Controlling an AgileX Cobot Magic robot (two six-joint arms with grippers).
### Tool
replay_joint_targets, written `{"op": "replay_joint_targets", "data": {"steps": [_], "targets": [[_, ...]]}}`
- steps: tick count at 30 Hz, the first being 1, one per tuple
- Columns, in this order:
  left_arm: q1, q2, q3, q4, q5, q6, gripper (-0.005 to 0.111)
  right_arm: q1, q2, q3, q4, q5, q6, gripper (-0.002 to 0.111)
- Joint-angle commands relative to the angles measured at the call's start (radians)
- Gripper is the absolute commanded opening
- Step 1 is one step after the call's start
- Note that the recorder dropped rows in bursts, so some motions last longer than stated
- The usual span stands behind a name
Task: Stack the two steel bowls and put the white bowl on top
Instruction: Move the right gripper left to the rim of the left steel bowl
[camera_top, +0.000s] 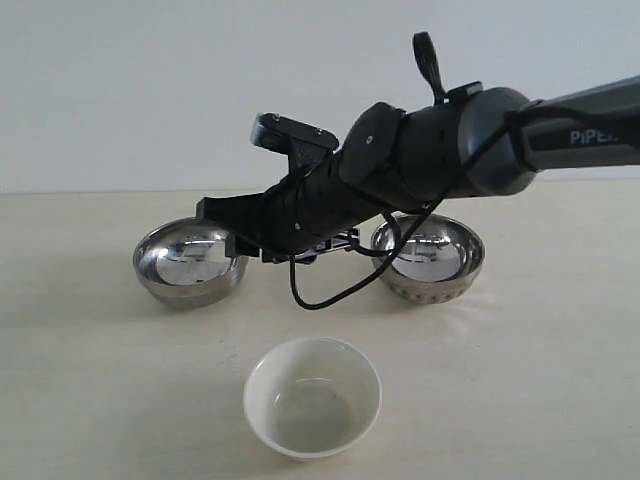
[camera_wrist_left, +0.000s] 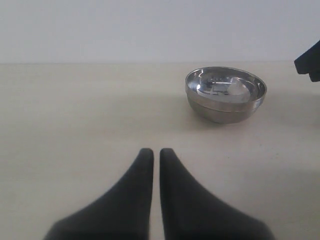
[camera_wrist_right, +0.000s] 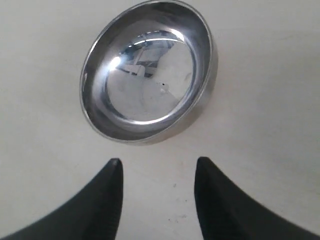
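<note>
Smooth steel bowl (camera_wrist_right: 147, 72) upright, mouth up, just ahead of the right gripper (camera_wrist_right: 156, 170), whose jaws stand apart with nothing between them but bare surface (camera_wrist_right: 260, 100). No contact with the bowl. In the exterior view the same bowl (camera_top: 190, 262) on the left, partly covered by the reaching arm (camera_top: 420, 150). Ribbed steel bowl (camera_top: 428, 258) behind that arm, well apart from the smooth one, its left rim hidden by arm and cable (camera_top: 330, 295). White bowl (camera_top: 312, 396) alone, nearer the camera, also mouth up. All three round, so no long axis. Left gripper (camera_wrist_left: 156, 152) with jaws nearly touching, nothing held, smooth bowl (camera_wrist_left: 226, 94) well beyond its tips. Surface pale beige, matte; plain whitish wall (camera_top: 150, 80) behind. Right gripper's tips visible in the exterior view.
</note>
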Motion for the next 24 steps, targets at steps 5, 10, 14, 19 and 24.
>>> {"op": "replay_joint_targets", "data": {"steps": [5, 10, 14, 19, 24], "targets": [[0.003, -0.007, 0.004, -0.008, -0.002, -0.009, 0.004, 0.000, 0.086, -0.083, -0.004, -0.010, 0.054, 0.040], [0.003, -0.007, 0.004, -0.008, -0.002, -0.009, 0.004, -0.001, 0.110, -0.108, -0.012, -0.031, 0.091, 0.040], [0.003, -0.007, 0.004, -0.008, -0.002, -0.009, 0.004, -0.001, 0.125, -0.115, -0.014, -0.042, 0.125, 0.040], [0.003, -0.007, 0.004, -0.008, -0.002, -0.009, 0.004, -0.001, 0.146, -0.115, -0.014, -0.076, 0.149, 0.040], [0.003, -0.007, 0.004, -0.008, -0.002, -0.009, 0.004, 0.007, 0.164, -0.115, -0.007, -0.130, 0.189, 0.040]]}}
